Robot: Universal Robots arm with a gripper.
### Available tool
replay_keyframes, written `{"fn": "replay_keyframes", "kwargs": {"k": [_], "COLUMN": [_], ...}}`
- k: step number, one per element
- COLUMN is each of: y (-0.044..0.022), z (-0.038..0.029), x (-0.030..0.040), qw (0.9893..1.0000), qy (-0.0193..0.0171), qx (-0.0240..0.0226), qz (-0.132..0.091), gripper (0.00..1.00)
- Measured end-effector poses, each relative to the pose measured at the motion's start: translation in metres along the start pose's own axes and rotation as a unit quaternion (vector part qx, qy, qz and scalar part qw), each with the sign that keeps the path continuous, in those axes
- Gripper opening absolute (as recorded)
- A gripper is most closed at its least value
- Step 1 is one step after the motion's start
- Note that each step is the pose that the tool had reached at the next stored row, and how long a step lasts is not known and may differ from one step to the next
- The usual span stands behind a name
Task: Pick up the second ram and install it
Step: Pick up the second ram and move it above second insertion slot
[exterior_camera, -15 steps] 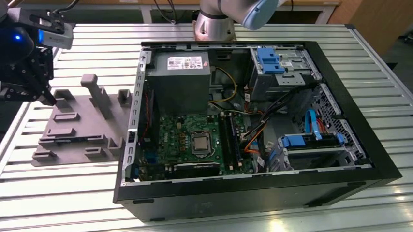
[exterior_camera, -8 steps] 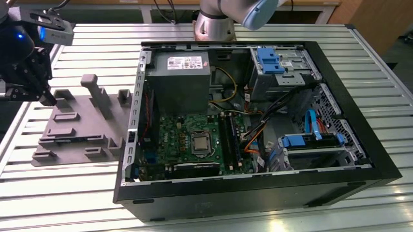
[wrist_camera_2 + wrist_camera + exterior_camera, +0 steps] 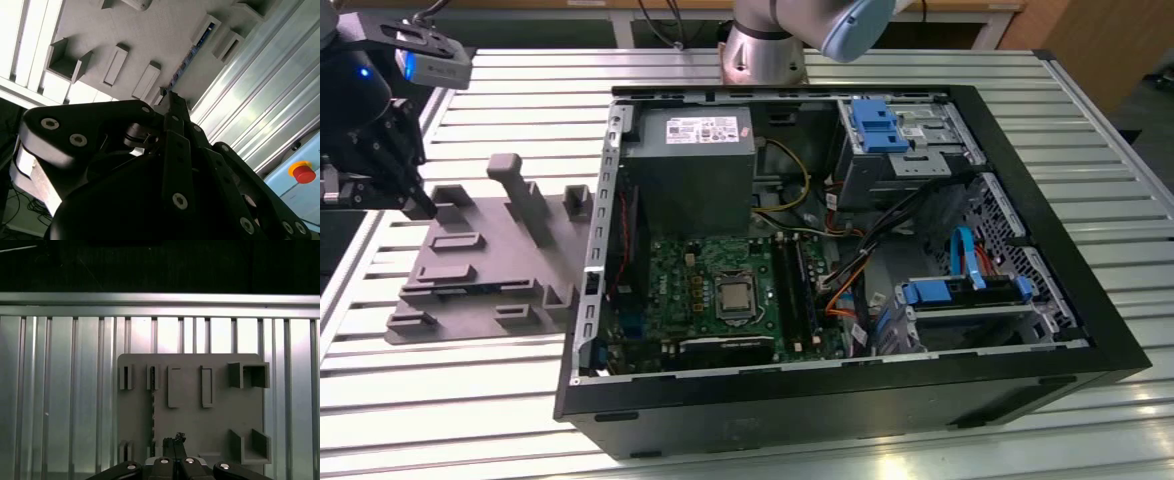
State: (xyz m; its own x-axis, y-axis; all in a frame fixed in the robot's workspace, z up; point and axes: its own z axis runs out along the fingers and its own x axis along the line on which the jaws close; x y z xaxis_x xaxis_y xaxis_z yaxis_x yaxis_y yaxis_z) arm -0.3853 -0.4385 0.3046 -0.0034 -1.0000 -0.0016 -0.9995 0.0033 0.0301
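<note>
Second ram [image 3: 191, 52] hadn't been grabbed yet, so I'd call this the pickup approach. Closest up, the gripper [image 3: 175, 441] hung with its tips pinched together, nothing in them. Just past them the ram stood on edge in the grey tray [image 3: 215, 425], slightly off to one side. Grabbing it would probably need the tips spread and lined up over it. The open PC case [image 3: 854, 395] sat well beyond.
</note>
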Motion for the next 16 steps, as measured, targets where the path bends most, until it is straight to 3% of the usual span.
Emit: {"fn": "replay_keyframes", "kwargs": {"k": [16], "y": [0.002], "z": [0.0091], "x": [0.0007], "qw": [1.0], "qy": [0.0], "qx": [0.0], "qz": [0.0], "gripper": [0.11]}}
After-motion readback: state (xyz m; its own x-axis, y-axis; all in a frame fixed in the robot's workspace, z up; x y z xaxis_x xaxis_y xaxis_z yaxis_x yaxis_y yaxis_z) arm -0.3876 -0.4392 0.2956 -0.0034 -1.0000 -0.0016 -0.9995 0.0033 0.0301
